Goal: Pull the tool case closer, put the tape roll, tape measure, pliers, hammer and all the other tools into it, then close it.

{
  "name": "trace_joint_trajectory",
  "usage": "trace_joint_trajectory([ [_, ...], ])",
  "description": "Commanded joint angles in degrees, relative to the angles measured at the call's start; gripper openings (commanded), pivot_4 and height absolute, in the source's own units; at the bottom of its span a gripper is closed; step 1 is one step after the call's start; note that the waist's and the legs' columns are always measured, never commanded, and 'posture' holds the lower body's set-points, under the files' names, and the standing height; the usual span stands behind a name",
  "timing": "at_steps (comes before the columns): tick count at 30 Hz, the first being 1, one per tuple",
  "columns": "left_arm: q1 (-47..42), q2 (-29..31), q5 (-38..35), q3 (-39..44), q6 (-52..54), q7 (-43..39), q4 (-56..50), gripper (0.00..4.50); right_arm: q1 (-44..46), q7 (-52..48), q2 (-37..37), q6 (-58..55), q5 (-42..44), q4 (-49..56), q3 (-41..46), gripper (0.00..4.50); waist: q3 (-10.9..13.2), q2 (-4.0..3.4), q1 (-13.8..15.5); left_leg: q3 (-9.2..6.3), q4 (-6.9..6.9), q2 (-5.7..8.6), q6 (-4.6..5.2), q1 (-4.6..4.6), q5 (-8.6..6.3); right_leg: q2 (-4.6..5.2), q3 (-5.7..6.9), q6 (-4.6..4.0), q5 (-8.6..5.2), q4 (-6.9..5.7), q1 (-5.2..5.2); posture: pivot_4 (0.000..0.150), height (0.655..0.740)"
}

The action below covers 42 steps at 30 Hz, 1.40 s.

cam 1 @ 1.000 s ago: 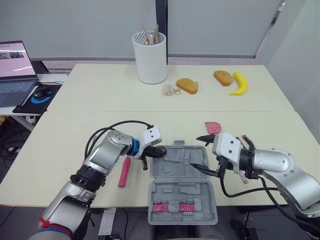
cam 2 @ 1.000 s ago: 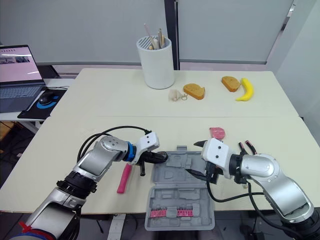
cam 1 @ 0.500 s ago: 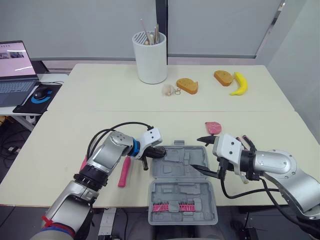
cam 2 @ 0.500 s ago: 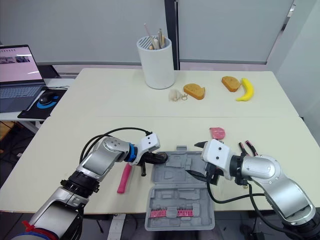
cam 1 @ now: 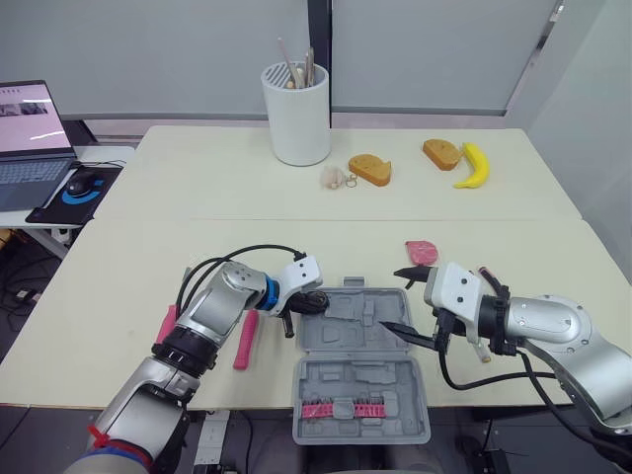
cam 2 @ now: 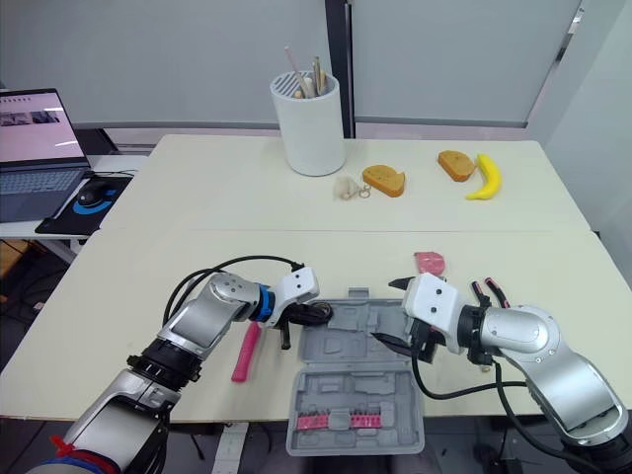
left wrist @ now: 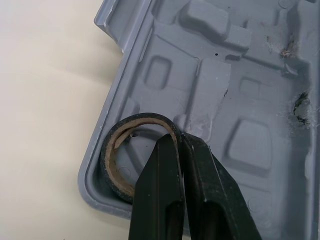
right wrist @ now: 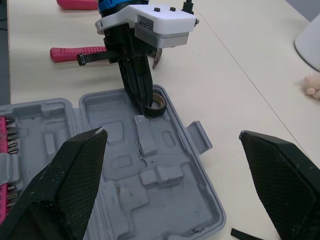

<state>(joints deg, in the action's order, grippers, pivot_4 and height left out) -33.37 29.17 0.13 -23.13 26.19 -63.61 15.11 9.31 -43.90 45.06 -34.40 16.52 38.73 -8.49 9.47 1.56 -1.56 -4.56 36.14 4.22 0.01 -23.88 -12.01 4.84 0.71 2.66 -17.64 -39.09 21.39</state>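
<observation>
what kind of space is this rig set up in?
Looks like an office or lab test area, not a workshop: a laptop and mouse off to the robot's left, grey partition panels behind, and pale tables carrying staged props like the tool case and a banana.

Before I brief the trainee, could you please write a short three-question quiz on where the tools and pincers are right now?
1. Fill in: the hammer lies on the robot's ____ side of the case.
2. Where is the tape roll? A: in the right pincer. B: at a corner of the open case, pinched by the left pincer. C: under the hammer.
3. True or false: the right pincer is shut on the hammer.
Key: 1 left; 2 B; 3 false, it is open over the case.
</observation>
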Motion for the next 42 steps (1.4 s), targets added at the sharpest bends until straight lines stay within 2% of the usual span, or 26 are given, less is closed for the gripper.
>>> trace_joint_trajectory([
  [1, -0.7, -0.1, 0.4, -0.4, -0.7, -0.6, -0.7, 0.02, 0.6, 0.1, 0.3, 0.3, 0.0, 2.2, 1.1, 4.50, 0.0, 0.00, 0.0, 0.00, 0.00, 0.00, 0.00, 0.00, 0.00, 0.00, 0.00, 0.00, 0.00, 0.00, 0.00, 0.150, 0.7400],
  [2, -0.8, 0.0, 0.2, -0.3, -0.7, -1.1, -0.9, 0.02, 0.6, 0.1, 0.3, 0.3, 0.0, 2.2, 1.1, 4.50, 0.0, 0.00, 0.0, 0.00, 0.00, 0.00, 0.00, 0.00, 0.00, 0.00, 0.00, 0.00, 0.00, 0.00, 0.00, 0.150, 0.7400],
  [7, -1.0, 0.0, 0.9, 0.1, -1.6, -0.5, -0.5, 1.29, 0.7, 0.2, 0.1, 0.5, -0.1, 2.0, 0.9, 4.50, 0.0, 0.00, 0.0, 0.00, 0.00, 0.01, 0.00, 0.00, 0.00, 0.00, 0.00, 0.00, 0.00, 0.00, 0.00, 0.150, 0.7400],
  [15, -1.4, 0.3, 1.0, 0.4, -1.3, -1.3, -1.0, 1.29, 1.2, 0.4, -0.3, 0.6, -0.2, 1.6, 0.6, 4.50, 0.0, 0.00, 0.0, 0.00, 0.00, 0.01, 0.00, 0.00, 0.00, 0.00, 0.01, 0.00, 0.00, 0.00, 0.00, 0.150, 0.7400],
  [25, -1.2, 4.7, -3.0, 3.7, 3.3, -4.4, -11.5, 1.29, 1.5, 0.3, -0.7, 1.0, -0.4, 1.0, 0.3, 4.50, 0.0, 0.00, -0.1, -0.01, 0.00, 0.00, 0.00, 0.00, 0.00, 0.00, 0.00, 0.00, 0.00, 0.00, 0.01, 0.150, 0.7400],
  [28, 0.5, 5.9, -4.0, 5.3, 1.8, -3.4, -13.2, 1.29, 1.5, 0.1, -0.6, 1.3, -0.5, 0.7, 0.3, 4.50, 0.0, 0.00, -0.1, -0.02, 0.00, -0.01, 0.00, 0.00, 0.00, 0.00, 0.00, 0.00, 0.00, 0.00, 0.01, 0.150, 0.7400],
  [35, 8.4, 0.4, -7.1, 11.8, -9.4, 4.4, -8.6, 1.29, 1.4, -0.2, -0.2, 1.4, -0.4, 0.1, 0.9, 4.50, 0.0, 0.00, 0.2, -0.02, 0.01, 0.00, 0.00, 0.02, 0.00, 0.04, -0.01, 0.00, 0.00, 0.02, -0.01, 0.150, 0.7400],
  [42, 8.6, -5.3, -5.8, 12.6, -17.6, 9.9, 0.5, 1.29, 1.6, -0.8, 0.3, 1.5, -0.3, -0.3, 1.2, 4.50, 0.0, 0.00, 0.3, -0.01, 0.01, 0.03, 0.00, 0.01, 0.00, 0.06, 0.01, 0.01, 0.00, 0.03, -0.02, 0.150, 0.7400],
])
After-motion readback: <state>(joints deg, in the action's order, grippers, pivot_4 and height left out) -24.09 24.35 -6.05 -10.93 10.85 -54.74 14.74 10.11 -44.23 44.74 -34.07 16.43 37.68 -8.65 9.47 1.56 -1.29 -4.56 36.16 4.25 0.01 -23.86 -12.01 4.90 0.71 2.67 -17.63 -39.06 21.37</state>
